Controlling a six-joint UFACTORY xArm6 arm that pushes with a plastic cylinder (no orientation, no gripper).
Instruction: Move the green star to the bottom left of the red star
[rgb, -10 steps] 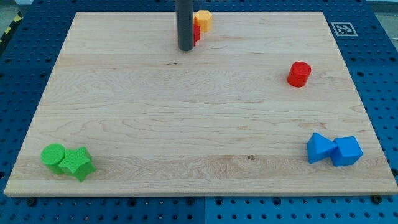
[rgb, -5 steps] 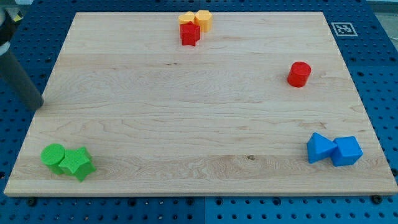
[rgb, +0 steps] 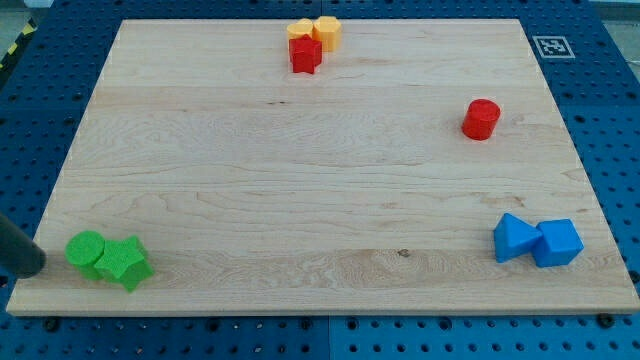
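A pale wooden table (rgb: 320, 200) seen from above, resting on a blue pegboard surface (rgb: 30, 110). The arm carries no jaws, only a dark rod, so nothing is held. My tip (rgb: 38, 268) sits at the table's left edge near the bottom left corner, just left of a green cylinder (rgb: 86, 250) and not clearly touching it.

The green star (rgb: 126, 263) lies in the bottom left corner of the table, touching the green cylinder on its right side.

The red star (rgb: 305, 55) is near the middle of the table's top edge, well apart from the green star. Two yellow blocks press against it: one yellow block (rgb: 300, 31) directly above it and a second yellow block (rgb: 326, 31) at its upper right.

A red cylinder (rgb: 481, 119) stands alone toward the right edge. Near the bottom right corner, a blue triangular block (rgb: 514, 238) touches a blue cube (rgb: 558, 242). A black-and-white marker tag (rgb: 550, 46) is in the top right corner.
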